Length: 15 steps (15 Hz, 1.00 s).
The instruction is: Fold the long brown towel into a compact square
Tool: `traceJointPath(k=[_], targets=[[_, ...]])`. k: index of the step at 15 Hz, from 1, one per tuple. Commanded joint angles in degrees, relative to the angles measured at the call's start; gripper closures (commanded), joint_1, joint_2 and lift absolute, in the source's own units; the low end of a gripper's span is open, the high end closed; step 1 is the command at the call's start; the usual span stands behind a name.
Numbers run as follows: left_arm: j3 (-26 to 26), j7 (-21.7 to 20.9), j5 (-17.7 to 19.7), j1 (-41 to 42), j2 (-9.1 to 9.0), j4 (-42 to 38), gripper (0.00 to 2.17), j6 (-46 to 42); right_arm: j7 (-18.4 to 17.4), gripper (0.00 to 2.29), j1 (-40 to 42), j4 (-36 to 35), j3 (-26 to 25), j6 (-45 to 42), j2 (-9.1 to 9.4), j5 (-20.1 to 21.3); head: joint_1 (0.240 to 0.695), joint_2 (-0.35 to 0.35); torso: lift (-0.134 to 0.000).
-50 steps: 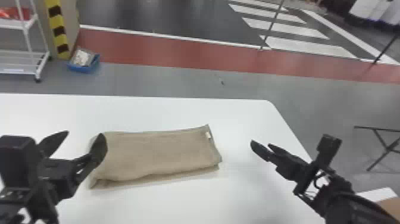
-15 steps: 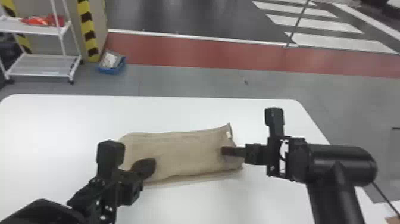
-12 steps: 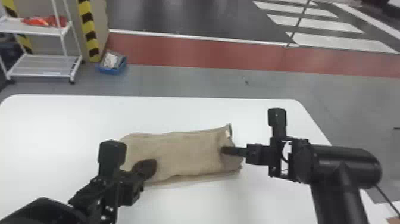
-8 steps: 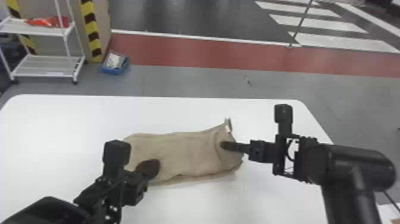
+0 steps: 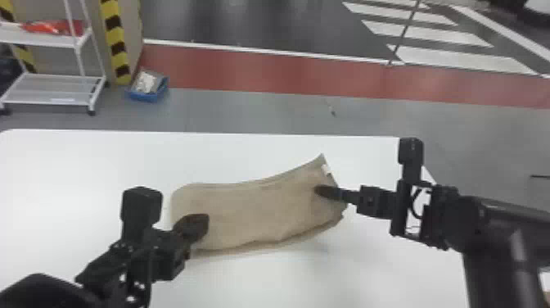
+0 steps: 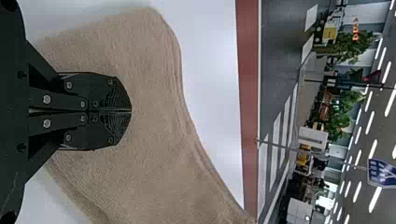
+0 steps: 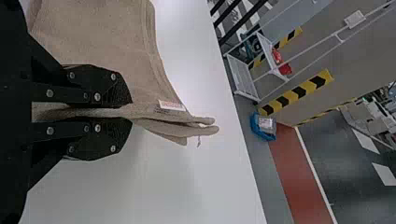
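Between the brown towel (image 5: 262,213) and the white table's (image 5: 82,164) far edge runs a broad strip of tabletop. Since the previous frame, the towel's right end has lifted. The right gripper (image 5: 321,191) pinches that end; the left gripper (image 5: 200,223), fingertips together, is over the towel's left part.

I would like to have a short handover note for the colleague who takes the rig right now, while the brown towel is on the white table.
Left gripper: fingers shut, over the towel's left part.
Right gripper: shut on the towel's right end, which looks slightly raised.
Towel: on the white table, between the arms.
Done: the towel lies in layers as a long strip.
Left: probably bring the right end over to the left, then release and straighten the square.
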Motion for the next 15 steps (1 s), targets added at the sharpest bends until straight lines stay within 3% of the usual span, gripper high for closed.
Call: traceJointPath(k=[1,5,8,13,15], targets=[[1.62,-0.15,1.4,0.45,0.1,-2.68,1.66,1.19,0.0,1.03,0.08,0.07,-0.67,0.0,-0.44,0.07,0.695,-0.231,-0.124],[2.06,-0.85,1.05,0.8,0.1,-2.68,1.66,1.01,0.0,1.03,0.44,0.07,-0.32,0.53,-0.61,0.16,0.695,-0.235,-0.124],[0.83,-1.64,-0.27,-0.6,-0.43,2.6,1.66,-0.22,0.35,1.03,1.49,-0.8,-0.23,2.11,-0.61,-0.28,0.695,-0.234,-0.124],[-1.81,-1.2,-2.47,-1.31,-0.7,6.2,1.66,-2.15,1.32,1.03,2.46,-3.53,-1.11,3.17,0.0,-4.94,0.695,-0.226,-0.124],[-2.43,-0.94,-2.65,-1.22,-0.7,6.2,1.66,-2.15,1.5,1.03,2.9,-4.14,-1.81,3.17,1.49,-8.45,0.695,-0.221,-0.124]])
